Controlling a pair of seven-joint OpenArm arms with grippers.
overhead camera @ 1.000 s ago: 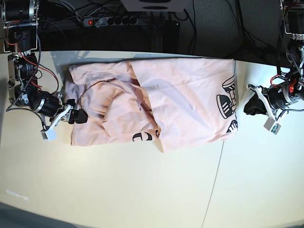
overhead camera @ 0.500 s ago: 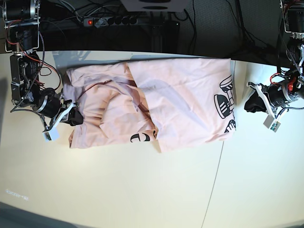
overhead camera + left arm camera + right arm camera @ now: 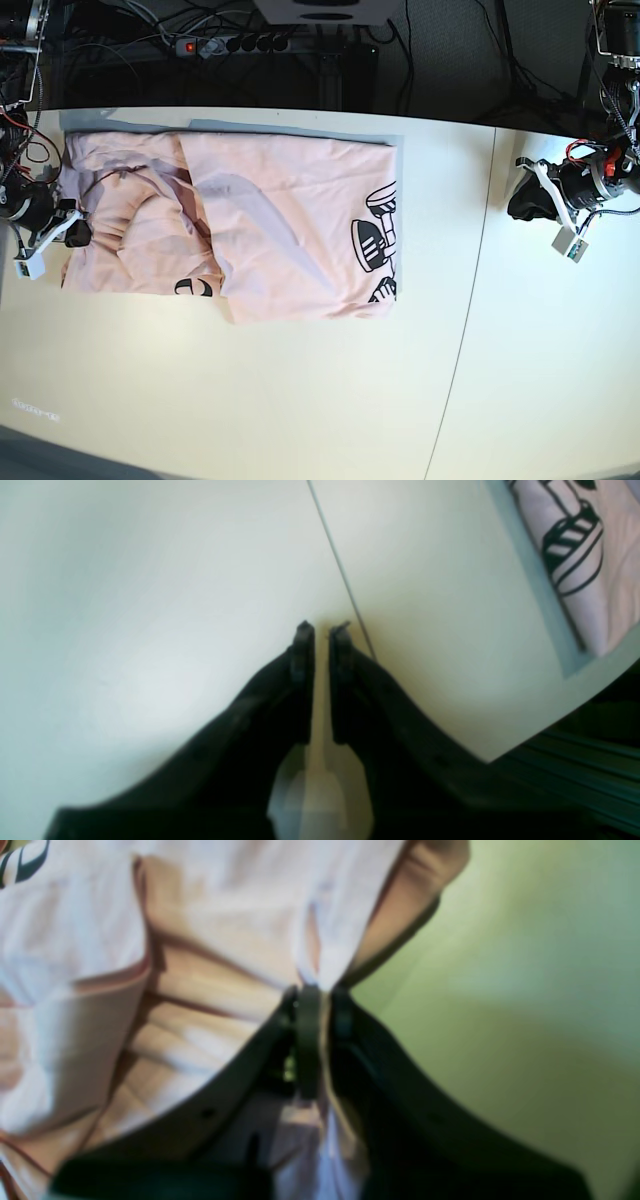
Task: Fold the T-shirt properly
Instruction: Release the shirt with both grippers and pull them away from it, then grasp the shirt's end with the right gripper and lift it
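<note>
The pale pink T-shirt (image 3: 290, 220) lies crumpled and partly folded on the white table (image 3: 300, 400), its black lettering (image 3: 375, 240) showing near its right end. My right gripper (image 3: 75, 232) is at the shirt's left edge. In the right wrist view this gripper (image 3: 317, 990) is shut on a pinched ridge of the T-shirt (image 3: 200, 915). My left gripper (image 3: 525, 205) hovers over bare table well right of the shirt. In the left wrist view its fingers (image 3: 321, 630) stand almost together with nothing between them, and a printed corner of the T-shirt (image 3: 600, 555) shows at the top right.
A power strip (image 3: 230, 44) with a red light and loose cables lie behind the table's back edge. A thin seam (image 3: 470, 300) runs down the tabletop between the shirt and my left gripper. The table's edge (image 3: 550, 720) is close to the left fingers.
My right gripper closed on the shirt's left edge and dragged the whole T-shirt leftward across the table. The left gripper stayed nearly where it was.
</note>
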